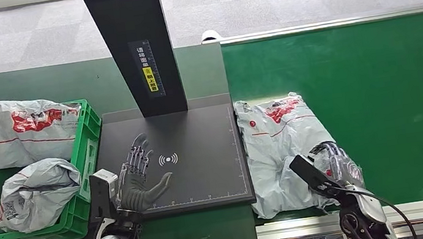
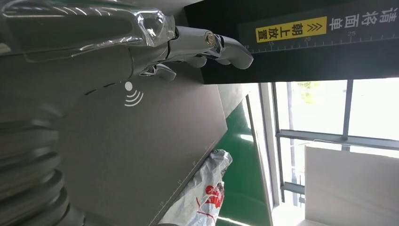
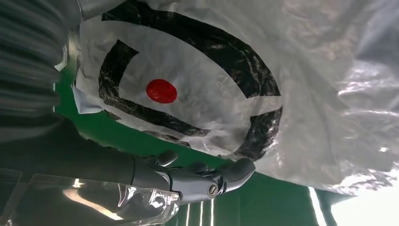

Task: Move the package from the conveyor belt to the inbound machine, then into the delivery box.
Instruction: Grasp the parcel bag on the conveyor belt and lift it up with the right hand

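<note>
A grey-white plastic package (image 1: 277, 148) with red print lies flat on the green conveyor belt (image 1: 380, 103), right beside the inbound machine's black plate (image 1: 198, 133). My right hand (image 1: 333, 162) lies at the package's near right corner. In the right wrist view its fingers sit by the bag's edge, over the green belt, and nothing is pinched. My left hand (image 1: 139, 178) hovers over the plate's near left part, fingers (image 2: 202, 44) spread and empty. The package's end (image 2: 207, 193) pokes out past the plate's edge.
The machine's black post (image 1: 137, 43) rises from the back of the plate. A green crate (image 1: 86, 148) stands to the left, holding two more grey packages (image 1: 13, 130) (image 1: 36, 192). The belt's metal rail (image 1: 394, 213) runs along the near side.
</note>
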`<state>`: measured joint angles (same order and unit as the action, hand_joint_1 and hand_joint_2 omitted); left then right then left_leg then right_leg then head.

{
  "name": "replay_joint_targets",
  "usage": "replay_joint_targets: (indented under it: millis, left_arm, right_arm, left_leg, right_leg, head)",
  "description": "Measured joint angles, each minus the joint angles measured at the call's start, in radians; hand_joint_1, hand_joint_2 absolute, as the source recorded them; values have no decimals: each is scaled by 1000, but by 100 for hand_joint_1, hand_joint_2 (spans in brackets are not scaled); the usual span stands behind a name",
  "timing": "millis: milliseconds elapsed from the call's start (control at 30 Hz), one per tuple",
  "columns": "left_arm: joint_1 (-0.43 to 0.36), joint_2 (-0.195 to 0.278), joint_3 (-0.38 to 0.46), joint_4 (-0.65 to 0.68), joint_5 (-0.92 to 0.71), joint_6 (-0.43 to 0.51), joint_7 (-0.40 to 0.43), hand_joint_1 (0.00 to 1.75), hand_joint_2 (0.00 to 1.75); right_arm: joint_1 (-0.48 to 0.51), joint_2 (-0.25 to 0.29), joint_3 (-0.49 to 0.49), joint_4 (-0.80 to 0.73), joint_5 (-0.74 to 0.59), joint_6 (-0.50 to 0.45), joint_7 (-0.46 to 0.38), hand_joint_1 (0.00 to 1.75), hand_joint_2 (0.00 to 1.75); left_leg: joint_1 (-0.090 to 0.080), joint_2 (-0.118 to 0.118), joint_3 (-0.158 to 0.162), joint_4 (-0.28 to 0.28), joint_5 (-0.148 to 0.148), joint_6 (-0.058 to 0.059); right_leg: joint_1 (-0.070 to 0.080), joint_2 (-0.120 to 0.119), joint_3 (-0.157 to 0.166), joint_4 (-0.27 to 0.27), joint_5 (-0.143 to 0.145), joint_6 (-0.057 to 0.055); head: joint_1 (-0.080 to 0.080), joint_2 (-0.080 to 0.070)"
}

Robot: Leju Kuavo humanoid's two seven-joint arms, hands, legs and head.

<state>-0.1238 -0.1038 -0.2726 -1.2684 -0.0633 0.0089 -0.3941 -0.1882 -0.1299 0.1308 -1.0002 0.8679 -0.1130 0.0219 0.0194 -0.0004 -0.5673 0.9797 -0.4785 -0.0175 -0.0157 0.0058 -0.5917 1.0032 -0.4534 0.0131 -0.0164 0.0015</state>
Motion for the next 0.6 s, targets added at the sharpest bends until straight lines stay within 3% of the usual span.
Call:
replay_joint_targets:
  millis: [133,267,300,400,433,600]
  left_arm:
    - [0,0,0,0,-2,-2,3,0,175]
    - [-9,-1,-2,9,-11,-7,6,0,175]
    - [-15,-2,-4,14,-12,-7,7,0,175]
    - [-27,-7,-8,27,-14,-5,8,0,175]
    - [-28,-8,-8,29,-15,-2,8,0,175]
    - [-17,-8,-8,24,-20,9,11,0,175]
  right_arm:
    - [-9,-1,0,34,8,27,16,0,175]
    - [-30,-5,10,87,19,157,42,3,175]
    - [-39,-7,16,103,23,181,45,36,175]
    - [-61,-11,37,143,40,210,43,163,175]
    - [-65,-12,44,152,46,210,38,174,175]
    - [-70,-14,74,183,68,152,-25,175,175]
  left_leg:
    - [0,0,0,0,0,0]
    - [0,1,2,0,0,0]
    - [0,2,4,0,0,0]
    - [0,3,12,0,-3,0]
    - [0,3,16,0,-4,0]
    - [0,3,25,-1,-7,1]
  right_leg:
    - [0,0,0,0,0,0]
    - [0,1,1,0,0,0]
    - [0,1,2,0,0,0]
    - [0,2,10,-1,-2,0]
    - [0,3,13,-1,-2,0]
    - [0,3,26,-1,-5,2]
  head:
    - [0,0]
    - [0,0]
    - [0,0]
    - [0,0]
    - [0,0]
    - [1,0]
